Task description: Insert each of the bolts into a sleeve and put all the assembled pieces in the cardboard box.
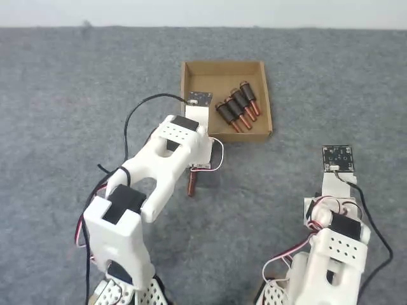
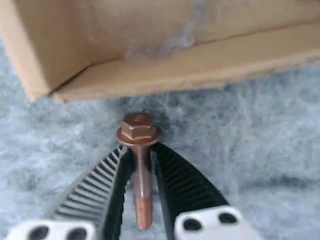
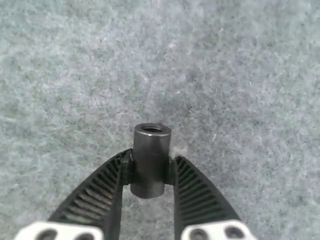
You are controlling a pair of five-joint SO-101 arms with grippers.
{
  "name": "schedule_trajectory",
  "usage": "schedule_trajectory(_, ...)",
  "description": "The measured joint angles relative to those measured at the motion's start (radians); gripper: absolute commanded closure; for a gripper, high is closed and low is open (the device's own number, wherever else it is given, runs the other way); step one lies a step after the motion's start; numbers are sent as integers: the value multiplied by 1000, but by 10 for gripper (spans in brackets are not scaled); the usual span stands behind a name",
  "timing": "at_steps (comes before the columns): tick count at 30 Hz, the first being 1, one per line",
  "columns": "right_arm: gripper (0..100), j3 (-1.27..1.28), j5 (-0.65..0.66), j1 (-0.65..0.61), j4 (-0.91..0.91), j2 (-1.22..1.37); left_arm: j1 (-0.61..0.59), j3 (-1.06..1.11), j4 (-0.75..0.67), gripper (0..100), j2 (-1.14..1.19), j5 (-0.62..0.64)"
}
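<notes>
On the grey felt (image 1: pixel 63 95), my left gripper (image 2: pixel 140 149) clamps a copper bolt (image 2: pixel 138 129), head toward the cardboard box (image 1: pixel 222 63), while my right gripper (image 3: pixel 151 159), farther off, grips a black sleeve (image 3: pixel 151 145).

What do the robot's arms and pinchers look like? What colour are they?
Both arms, the left arm and right arm, are chunky white plastic with black motor blocks and rows of little holes. The left gripper and right gripper have black ribbed fingers on white bases. A black cable loops off the left arm, with thin red and white wires too.
</notes>
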Motion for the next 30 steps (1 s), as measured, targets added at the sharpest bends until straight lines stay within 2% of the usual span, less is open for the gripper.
schedule_trajectory(9, 991, 0, 0, 0, 0, 0, -5, 183, -130, 989, -160, -9)
schedule_trajectory(15, 991, 0, 0, 0, -5, 0, -46, 245, -158, 989, -269, -9)
schedule_trajectory(26, 991, 0, 0, 0, -141, 0, -155, 431, -310, 989, -451, -11)
schedule_trajectory(30, 991, 0, 0, 0, -229, 0, -207, 488, -322, 989, -526, -74)
